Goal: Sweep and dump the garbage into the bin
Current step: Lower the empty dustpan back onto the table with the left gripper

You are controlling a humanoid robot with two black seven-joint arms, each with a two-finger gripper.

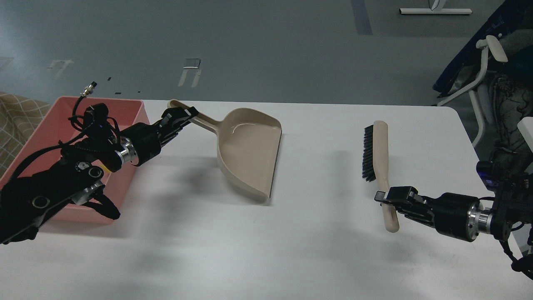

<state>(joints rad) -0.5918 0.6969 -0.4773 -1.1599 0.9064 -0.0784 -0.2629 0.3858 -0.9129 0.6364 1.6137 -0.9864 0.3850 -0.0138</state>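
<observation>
My left gripper (182,115) is shut on the long handle of the beige dustpan (250,154). The pan is empty and lies low on the white table (266,241), mouth to the right; I cannot tell if its lip touches. The pink bin (46,125) stands at the left edge, partly behind my left arm. The garbage is hidden behind that arm. My right gripper (385,197) is shut on the handle of the beige brush (379,146), whose black bristles face left and which stays slightly above the table.
A white chair (487,62) and dark clutter stand off the table's right side. A checkered cloth (16,112) shows at the far left. The table's far edge runs just behind the dustpan.
</observation>
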